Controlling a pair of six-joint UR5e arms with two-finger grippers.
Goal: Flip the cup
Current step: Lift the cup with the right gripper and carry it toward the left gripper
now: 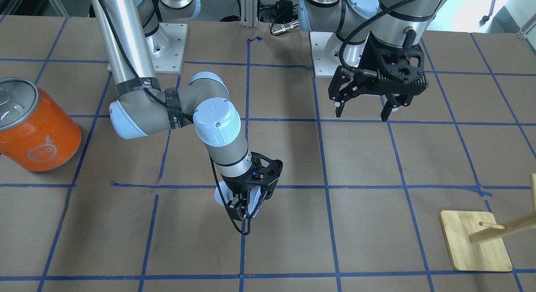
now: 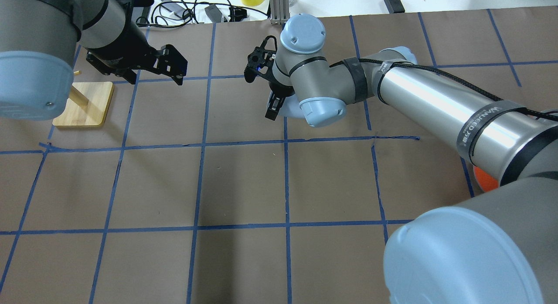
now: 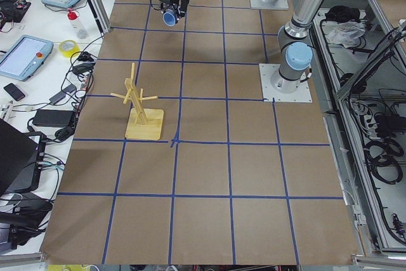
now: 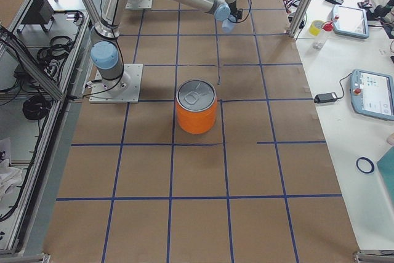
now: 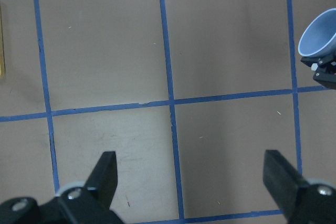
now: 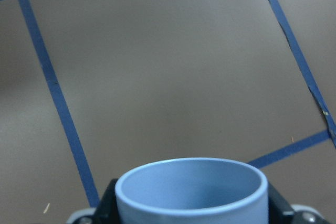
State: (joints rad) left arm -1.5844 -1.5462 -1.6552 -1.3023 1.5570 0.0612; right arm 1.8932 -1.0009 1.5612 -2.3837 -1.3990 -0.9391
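Observation:
The cup (image 6: 191,192) is a small pale bluish tumbler held between the jaws of my right gripper (image 1: 244,207), which is shut on it. It hangs tilted above the table near the middle far side. Its mouth faces the right wrist camera. The cup also shows in the front view (image 1: 253,198), in the overhead view (image 2: 288,107), at the right edge of the left wrist view (image 5: 318,39) and in the left side view (image 3: 170,18). My left gripper (image 1: 363,112) is open and empty, hovering over bare table apart from the cup, and its fingers (image 5: 105,174) frame the left wrist view.
A large orange can (image 1: 37,128) with a silver lid stands on my right side, and it also shows in the right side view (image 4: 196,115). A wooden peg stand (image 1: 475,246) on a square base sits on my left side (image 2: 83,103). Blue tape lines grid the brown table.

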